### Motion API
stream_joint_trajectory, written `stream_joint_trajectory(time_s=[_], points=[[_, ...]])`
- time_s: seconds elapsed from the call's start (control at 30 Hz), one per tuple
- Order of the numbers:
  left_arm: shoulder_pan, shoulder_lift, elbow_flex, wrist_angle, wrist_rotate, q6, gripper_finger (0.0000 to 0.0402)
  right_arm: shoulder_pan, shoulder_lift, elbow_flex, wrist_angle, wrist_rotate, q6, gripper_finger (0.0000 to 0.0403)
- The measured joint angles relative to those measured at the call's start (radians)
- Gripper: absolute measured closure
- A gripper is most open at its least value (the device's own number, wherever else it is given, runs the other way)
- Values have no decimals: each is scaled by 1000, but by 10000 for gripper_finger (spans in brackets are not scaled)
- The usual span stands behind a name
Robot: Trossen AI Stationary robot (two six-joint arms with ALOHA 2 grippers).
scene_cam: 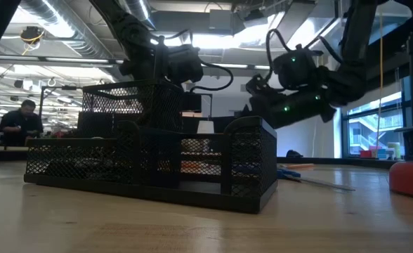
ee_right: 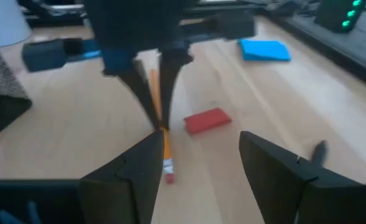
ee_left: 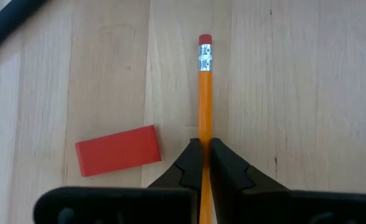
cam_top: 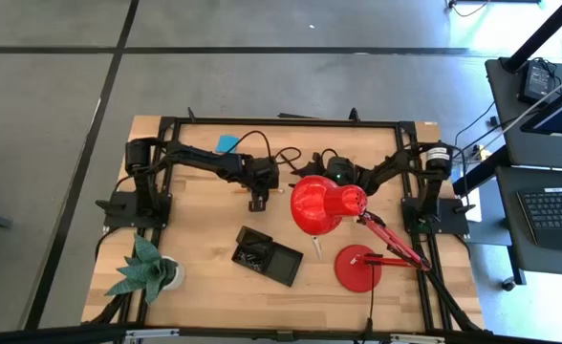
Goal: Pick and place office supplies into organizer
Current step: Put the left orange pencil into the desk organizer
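Note:
An orange wooden pencil with a red eraser tip lies on the wooden table, and my left gripper is shut on it. A small red eraser block rests flat beside it. A blue sticky-note pad lies near the far edge. The black mesh organizer stands toward the near edge. My right gripper is open and holds nothing. It hovers low, facing my left gripper and the pencil's eraser end. My left gripper pinches the pencil's shaft between its two fingertips, roughly at mid-length. The fingers slant down from above and stand across the pencil. The pencil lies flat along the table, its eraser end sticking out ahead of the fingers.
A big red desk lamp has its shade over the table's middle and its round base at the near right. A green paper plant stands at the near left corner. A black pen or marker lies a little way from the pencil.

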Motion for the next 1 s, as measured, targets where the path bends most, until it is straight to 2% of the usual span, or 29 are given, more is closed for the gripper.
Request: stream_joint_trajectory(time_s=[0.37, 0.57, 0.67, 0.83, 1.0], points=[[-3, 5, -2, 79, 59, 34, 393, 11, 79, 15, 7, -3, 74, 191], [-1, 6, -2, 89, 61, 33, 398, 32, 139, 63, 4, -4, -2, 191], [-1, 6, -1, 89, 58, 18, 399, 37, 171, 85, 2, -4, -45, 191], [8, 6, 0, 88, 35, -51, 399, 38, 212, 114, -3, -51, -44, 191], [16, 5, 1, 74, 29, -101, 399, 36, 235, 130, -10, -54, -40, 191]])
